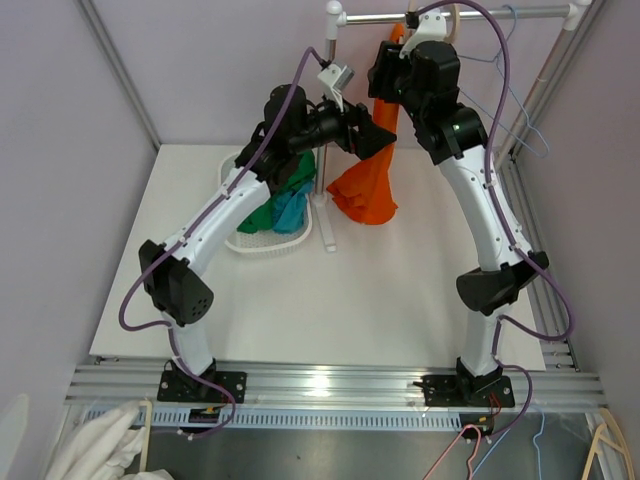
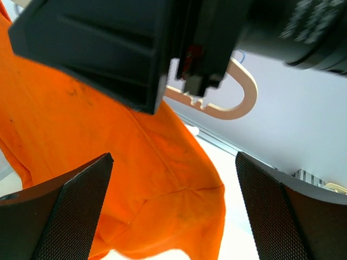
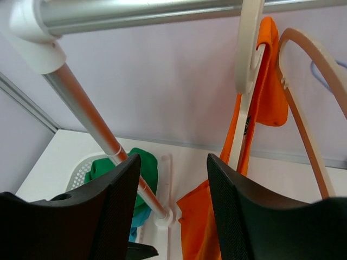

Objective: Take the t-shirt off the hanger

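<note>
the orange t-shirt [image 1: 366,190] hangs on the hanger [image 3: 245,65] by the far edge of the table [image 1: 300,300]. the left gripper [image 2: 173,162], released, may touch it. the right gripper [image 3: 174,161] is released too.

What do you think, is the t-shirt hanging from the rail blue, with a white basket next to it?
Not quite: the t-shirt hanging from the rail is orange, not blue, as the top external view shows. The white basket is next to it.
</note>
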You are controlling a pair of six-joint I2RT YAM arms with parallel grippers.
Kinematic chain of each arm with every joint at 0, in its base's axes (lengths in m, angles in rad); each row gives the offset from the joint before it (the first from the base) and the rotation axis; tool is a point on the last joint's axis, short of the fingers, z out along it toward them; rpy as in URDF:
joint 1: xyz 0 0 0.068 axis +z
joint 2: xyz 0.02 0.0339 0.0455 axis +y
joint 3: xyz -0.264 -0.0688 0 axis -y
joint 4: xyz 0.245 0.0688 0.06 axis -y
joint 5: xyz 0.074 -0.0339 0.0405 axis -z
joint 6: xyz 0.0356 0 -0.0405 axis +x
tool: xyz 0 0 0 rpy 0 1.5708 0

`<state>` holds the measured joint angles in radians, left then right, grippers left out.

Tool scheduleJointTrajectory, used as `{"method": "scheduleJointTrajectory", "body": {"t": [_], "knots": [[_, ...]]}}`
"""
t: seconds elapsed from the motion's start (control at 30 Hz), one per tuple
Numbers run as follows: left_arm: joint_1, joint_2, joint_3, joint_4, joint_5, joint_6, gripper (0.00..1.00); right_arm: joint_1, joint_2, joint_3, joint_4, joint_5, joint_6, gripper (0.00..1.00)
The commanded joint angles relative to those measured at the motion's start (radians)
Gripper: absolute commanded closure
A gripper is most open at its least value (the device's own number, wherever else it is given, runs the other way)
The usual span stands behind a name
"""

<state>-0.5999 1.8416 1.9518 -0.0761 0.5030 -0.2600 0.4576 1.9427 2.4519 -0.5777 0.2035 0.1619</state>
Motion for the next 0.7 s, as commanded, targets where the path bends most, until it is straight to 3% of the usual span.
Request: {"method": "scheduleJointTrajectory", "body": {"t": [0.0,0.27,0.67], "knots": [[-0.009,-0.01,0.03,0.013,0.012,0.021,0.01,0.007,-0.076,0.001,0.035,0.027,-0.048,0.43],[-0.027,-0.039,-0.002,0.007,-0.015,0.053,0.01,0.007,-0.125,-0.039,0.067,0.105,-0.085,0.43],[-0.057,-0.082,-0.036,0.007,-0.018,0.056,0.0,-0.027,-0.013,0.027,0.159,0.152,-0.136,0.43]]}}
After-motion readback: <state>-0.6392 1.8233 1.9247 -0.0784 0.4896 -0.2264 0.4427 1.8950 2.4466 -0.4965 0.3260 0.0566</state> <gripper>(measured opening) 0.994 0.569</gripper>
